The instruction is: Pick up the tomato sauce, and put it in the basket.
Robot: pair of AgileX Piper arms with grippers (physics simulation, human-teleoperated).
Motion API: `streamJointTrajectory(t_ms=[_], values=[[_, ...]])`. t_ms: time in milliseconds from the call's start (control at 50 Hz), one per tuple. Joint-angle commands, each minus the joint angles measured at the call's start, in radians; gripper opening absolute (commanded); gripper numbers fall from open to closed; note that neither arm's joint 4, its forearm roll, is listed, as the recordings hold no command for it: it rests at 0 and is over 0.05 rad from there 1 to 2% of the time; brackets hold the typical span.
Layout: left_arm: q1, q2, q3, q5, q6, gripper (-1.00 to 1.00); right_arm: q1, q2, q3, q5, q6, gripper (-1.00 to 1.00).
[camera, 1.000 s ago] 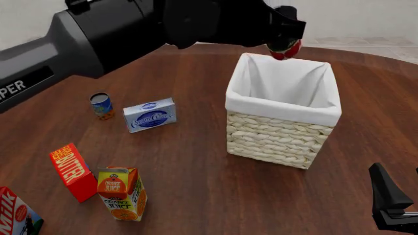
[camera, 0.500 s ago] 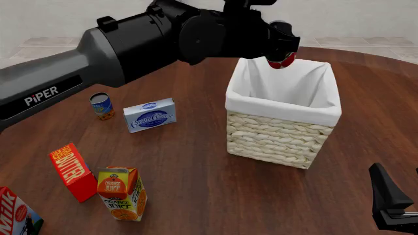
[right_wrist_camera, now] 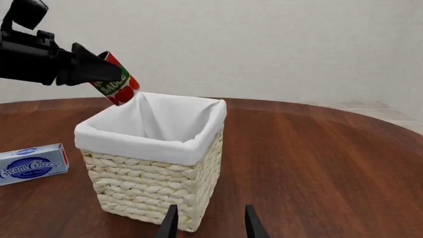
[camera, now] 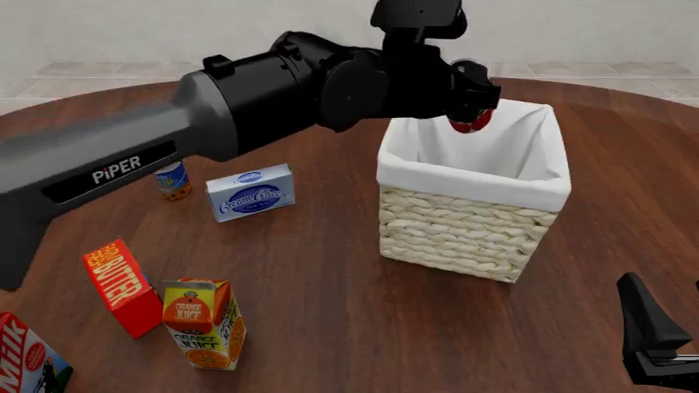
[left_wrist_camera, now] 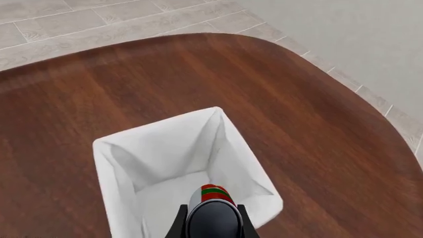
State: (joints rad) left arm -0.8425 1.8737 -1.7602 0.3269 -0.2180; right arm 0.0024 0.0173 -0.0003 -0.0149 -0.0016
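My left gripper (camera: 467,100) is shut on the tomato sauce (camera: 472,121), a small can with a red and green label. It holds the can tilted just above the far side of the basket's (camera: 459,233) opening. The left wrist view looks down past the can (left_wrist_camera: 213,194) into the white-lined basket (left_wrist_camera: 165,148). The right wrist view shows the can (right_wrist_camera: 116,85) above the rim of the basket (right_wrist_camera: 148,186). My right gripper (camera: 653,344) is open and empty, low at the near right; its fingers (right_wrist_camera: 170,224) stand apart in front of the basket.
Left of the basket are a cream cheese box (camera: 252,192), also in the right wrist view (right_wrist_camera: 31,164), and a blue and orange can (camera: 170,182). A red butter carton (camera: 120,286), an orange juice carton (camera: 203,324) and a milk carton (camera: 28,360) stand at the near left.
My left arm has lowered and the can has come down from above the far rim towards the basket's opening. The right gripper has not moved.
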Motion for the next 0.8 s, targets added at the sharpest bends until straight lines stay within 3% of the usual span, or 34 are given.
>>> streamJointTrajectory(t_ms=[20, 800], values=[[0.003, 0.027, 0.003, -0.024, 0.002, -1.0, 0.0, 0.0, 0.0, 0.001, 0.0, 1.0], [0.004, 0.112, -0.01, -0.04, -0.014, -1.0, 0.0, -0.001, 0.0, 0.001, 0.0, 1.0]])
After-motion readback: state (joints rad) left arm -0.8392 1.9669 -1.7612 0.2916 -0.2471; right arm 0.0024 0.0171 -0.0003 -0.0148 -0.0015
